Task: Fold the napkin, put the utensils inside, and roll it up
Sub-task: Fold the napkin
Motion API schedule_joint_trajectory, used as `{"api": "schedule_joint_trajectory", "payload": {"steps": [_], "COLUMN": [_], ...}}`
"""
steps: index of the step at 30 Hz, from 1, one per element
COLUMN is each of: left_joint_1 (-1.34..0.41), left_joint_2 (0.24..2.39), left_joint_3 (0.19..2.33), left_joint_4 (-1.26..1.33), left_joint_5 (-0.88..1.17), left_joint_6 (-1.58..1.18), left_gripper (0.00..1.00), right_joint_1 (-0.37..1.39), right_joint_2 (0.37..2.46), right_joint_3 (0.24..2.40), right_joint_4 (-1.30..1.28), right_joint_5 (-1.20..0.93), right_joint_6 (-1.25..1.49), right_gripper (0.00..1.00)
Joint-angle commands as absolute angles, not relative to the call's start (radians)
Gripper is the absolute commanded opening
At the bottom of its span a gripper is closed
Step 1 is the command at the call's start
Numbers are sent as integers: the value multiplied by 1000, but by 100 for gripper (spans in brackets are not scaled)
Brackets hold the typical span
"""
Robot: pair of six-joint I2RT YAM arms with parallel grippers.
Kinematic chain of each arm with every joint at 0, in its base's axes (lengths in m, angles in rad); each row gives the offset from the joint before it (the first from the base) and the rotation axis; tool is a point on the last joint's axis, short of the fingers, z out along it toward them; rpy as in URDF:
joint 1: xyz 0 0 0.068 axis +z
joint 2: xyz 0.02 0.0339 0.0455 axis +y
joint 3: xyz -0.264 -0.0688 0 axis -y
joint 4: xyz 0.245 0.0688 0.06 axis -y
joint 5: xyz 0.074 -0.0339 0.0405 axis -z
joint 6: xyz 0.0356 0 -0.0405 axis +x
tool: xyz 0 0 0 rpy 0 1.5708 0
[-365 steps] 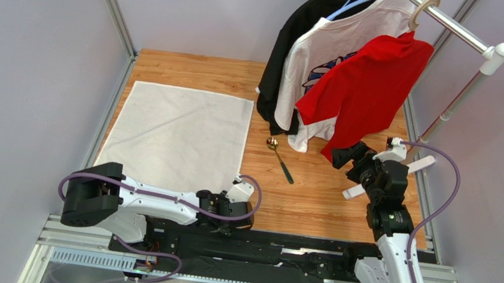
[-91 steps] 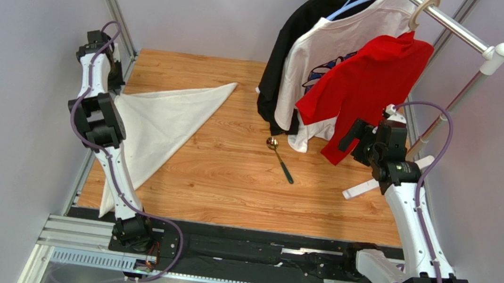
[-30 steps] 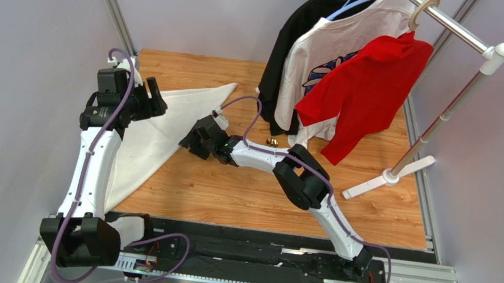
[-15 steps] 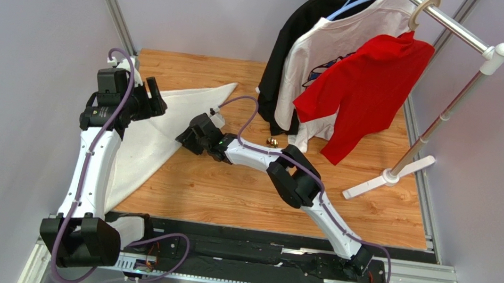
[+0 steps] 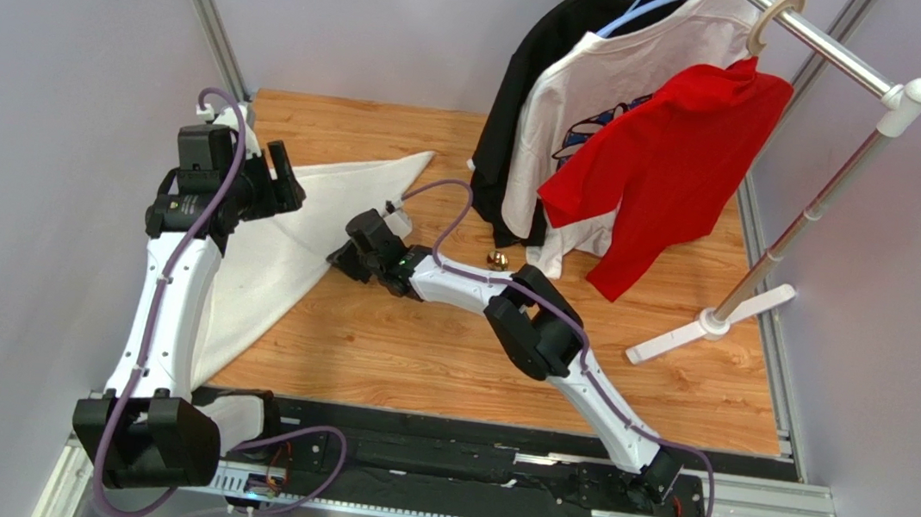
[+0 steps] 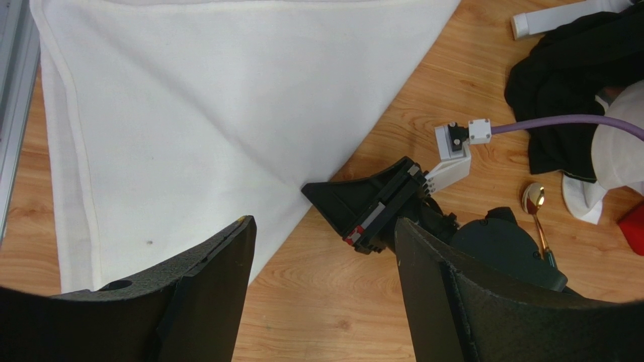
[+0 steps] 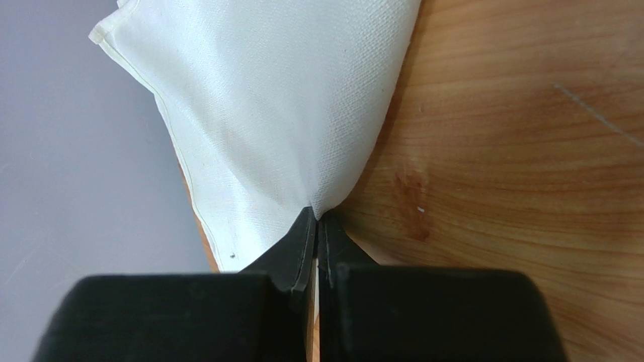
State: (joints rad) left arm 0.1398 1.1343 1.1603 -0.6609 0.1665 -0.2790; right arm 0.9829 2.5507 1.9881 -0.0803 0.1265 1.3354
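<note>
Wood-grain tabletop (image 5: 417,345) fills the cell floor. At its far right stands a garment rack (image 5: 825,196), with a black top (image 5: 539,73), a white printed T-shirt (image 5: 602,93) and a red shirt (image 5: 673,153) hanging from it. The napkin (image 5: 286,239) lies on the left part of the table, folded into a triangle. One point reaches toward the hanging clothes and its long diagonal edge faces the middle of the table. The left gripper (image 5: 285,180) hangs above the cloth with its jaws spread wide and nothing between them. The right arm stretches low across the table, and the right gripper (image 7: 316,219) meets that diagonal edge about halfway along. Its fingertips are pressed together on the fabric, which puckers to a small peak at the tips. The spoon (image 6: 535,200) lies on the bare wood beside the hem of the hanging clothes, well apart from the napkin, its handle partly hidden by the right arm.
</note>
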Motion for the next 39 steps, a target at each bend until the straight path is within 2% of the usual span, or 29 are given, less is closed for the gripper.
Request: {"api": "schedule_joint_trajectory", "payload": {"steps": [1, 13, 20, 27, 32, 33, 36, 37, 38, 39], "left_joint_1": [147, 144, 106, 51, 54, 61, 77, 78, 80, 83], "left_joint_2": [1134, 1155, 1176, 1255, 1437, 1469, 1593, 1638, 1655, 1667], "left_joint_3": [1175, 1175, 1167, 1186, 1259, 1275, 1331, 1351, 1354, 1358], "left_joint_4": [-641, -643, -646, -655, -658, -658, -647, -641, -628, -599], "left_joint_5": [173, 216, 193, 173, 206, 216, 233, 226, 227, 226], "left_joint_6": [-258, -261, -255, -250, -259, -262, -262, -255, -239, -236], "left_gripper": [77, 77, 76, 76, 74, 73, 70, 70, 70, 70], "right_joint_1": [959, 856, 773, 704, 693, 690, 690, 690, 690, 690], "right_joint_2": [2493, 2209, 2115, 2068, 2037, 2031, 1993, 1956, 1938, 1915], "right_joint_3": [1907, 1516, 1431, 1385, 1374, 1374, 1368, 1353, 1345, 1339], "right_joint_4": [-107, -95, -156, -176, -196, -198, -196, -193, -190, -189], "right_joint_5": [204, 259, 284, 175, 126, 94, 26, 15, 0, -50], "right_joint_6": [1335, 1233, 1097, 945, 836, 819, 733, 712, 668, 641], "right_gripper": [0, 0, 0, 0, 0, 2, 33, 51, 59, 64]}}
